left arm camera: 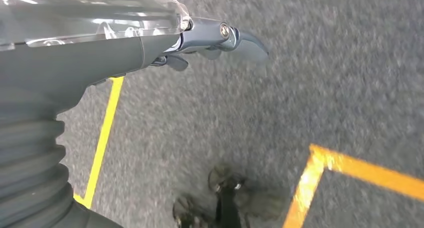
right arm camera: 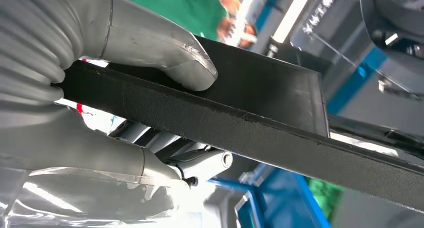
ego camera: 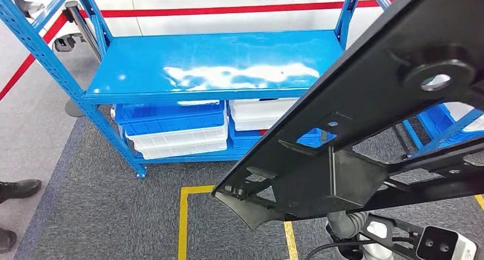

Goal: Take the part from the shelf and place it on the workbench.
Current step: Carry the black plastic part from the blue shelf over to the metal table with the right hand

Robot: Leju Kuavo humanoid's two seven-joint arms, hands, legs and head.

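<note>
The part point(ego camera: 365, 129) is a long black frame with cut-outs and a round hole. It hangs tilted close in front of me and covers the right half of the head view. In the right wrist view my right hand point(right arm camera: 75, 133) grips the part point(right arm camera: 260, 123), with the thumb point(right arm camera: 165, 58) pressed on its flat face and the fingers underneath. Below the part, the right wrist point(ego camera: 348, 223) shows in the head view. My left hand point(left arm camera: 150, 43) hangs over the grey carpet holding nothing, its fingers point(left arm camera: 235, 38) loosely extended.
The blue shelf point(ego camera: 211, 63) stands ahead with a bare top board. Blue and white bins point(ego camera: 171, 126) are stacked under it. Yellow tape point(ego camera: 184, 220) marks the carpet. A person's shoes point(ego camera: 17, 189) are at the left edge, and a person in green point(right arm camera: 190, 8) stands beyond the part.
</note>
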